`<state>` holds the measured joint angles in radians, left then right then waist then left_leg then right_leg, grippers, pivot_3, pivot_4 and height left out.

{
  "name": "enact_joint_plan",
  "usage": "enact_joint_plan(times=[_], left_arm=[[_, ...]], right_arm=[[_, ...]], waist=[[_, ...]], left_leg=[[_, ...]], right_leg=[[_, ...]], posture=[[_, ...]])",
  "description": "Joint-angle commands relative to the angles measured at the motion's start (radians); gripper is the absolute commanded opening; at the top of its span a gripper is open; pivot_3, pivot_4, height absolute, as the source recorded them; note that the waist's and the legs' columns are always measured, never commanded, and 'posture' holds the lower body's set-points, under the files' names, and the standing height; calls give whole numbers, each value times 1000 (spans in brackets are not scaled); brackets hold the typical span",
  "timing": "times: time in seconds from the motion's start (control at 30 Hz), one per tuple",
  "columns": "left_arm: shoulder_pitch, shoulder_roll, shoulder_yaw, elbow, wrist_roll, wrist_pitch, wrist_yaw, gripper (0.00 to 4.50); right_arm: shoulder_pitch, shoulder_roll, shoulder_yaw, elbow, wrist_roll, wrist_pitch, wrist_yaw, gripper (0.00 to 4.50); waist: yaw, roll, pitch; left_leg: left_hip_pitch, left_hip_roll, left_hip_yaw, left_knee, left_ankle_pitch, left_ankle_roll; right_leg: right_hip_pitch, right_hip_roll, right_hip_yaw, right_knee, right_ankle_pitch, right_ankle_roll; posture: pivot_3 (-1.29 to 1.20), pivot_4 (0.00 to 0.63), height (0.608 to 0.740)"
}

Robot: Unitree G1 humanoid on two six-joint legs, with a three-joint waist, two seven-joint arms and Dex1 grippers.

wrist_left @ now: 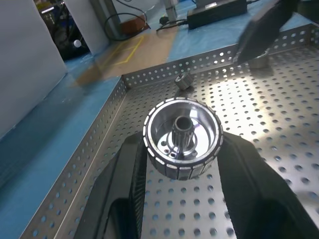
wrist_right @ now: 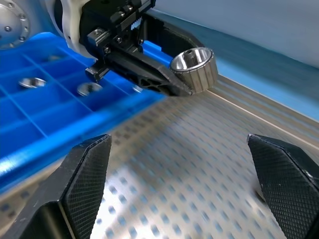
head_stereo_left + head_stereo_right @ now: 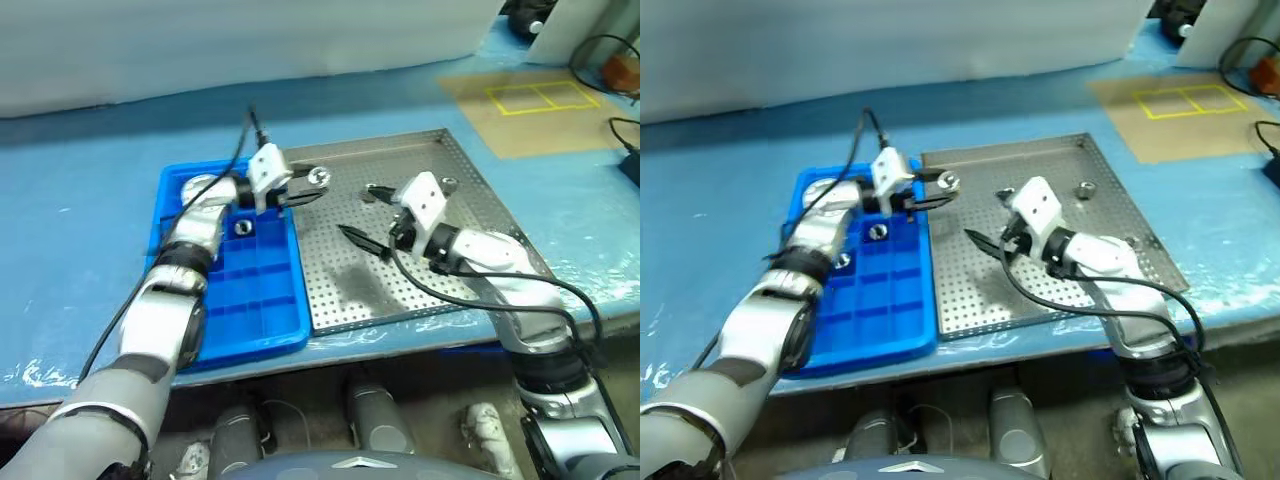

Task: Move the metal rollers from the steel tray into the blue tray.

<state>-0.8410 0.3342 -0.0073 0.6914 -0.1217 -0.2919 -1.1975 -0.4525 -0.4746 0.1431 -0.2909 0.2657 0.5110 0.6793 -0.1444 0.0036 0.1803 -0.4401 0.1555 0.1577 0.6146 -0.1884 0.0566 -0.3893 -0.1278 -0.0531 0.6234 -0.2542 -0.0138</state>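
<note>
Your left hand (image 3: 312,187) grips a metal roller (image 3: 319,178) above the steel tray (image 3: 470,205), near the blue tray (image 3: 268,330); your right hand (image 3: 368,215) hangs open over the steel tray

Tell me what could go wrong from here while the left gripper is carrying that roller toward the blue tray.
The left gripper pinches the roller only by its ribbed sides, over the steel tray, so a slip could drop it back there. The open right gripper hangs close by; the arms might clash. Some compartments of the blue tray already hold rollers, so it could land on one.
</note>
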Motion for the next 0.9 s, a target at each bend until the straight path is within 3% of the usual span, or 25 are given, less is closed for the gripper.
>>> enact_joint_plan(times=[0.03,0.2,0.3,0.53,0.9], left_arm=[[131,59,-6,-392,-110,215,-10,1723],[298,143,20,-678,-164,398,59,1723],[383,179,43,-774,-182,457,108,1723],[528,262,62,-869,-202,496,129,1723],[780,440,77,-971,-267,557,28,1723]], right_arm=[[-73,38,41,72,-6,-88,57,4500],[-143,95,84,198,-27,-172,118,4500],[-173,122,98,262,-37,-213,144,4500],[-195,150,104,327,-48,-257,193,4500],[-190,161,107,353,-63,-271,230,4500]], waist=[[46,0,0],[165,1,1],[200,2,1],[219,1,1],[229,1,0]], left_leg=[[0,1,0,0,0,-1],[0,8,1,-2,6,-10],[2,9,4,-2,8,-14],[3,13,6,-6,13,-28],[5,34,5,-19,24,-47]], right_leg=[[-1,0,0,1,0,0],[-2,4,-3,4,-1,-2],[-2,4,-3,7,-1,-2],[-9,6,-1,16,-1,-2],[-16,28,-1,18,-5,-9]], posture=[[-60,150,740],[27,150,740],[62,150,740],[112,150,740],[136,150,740]])
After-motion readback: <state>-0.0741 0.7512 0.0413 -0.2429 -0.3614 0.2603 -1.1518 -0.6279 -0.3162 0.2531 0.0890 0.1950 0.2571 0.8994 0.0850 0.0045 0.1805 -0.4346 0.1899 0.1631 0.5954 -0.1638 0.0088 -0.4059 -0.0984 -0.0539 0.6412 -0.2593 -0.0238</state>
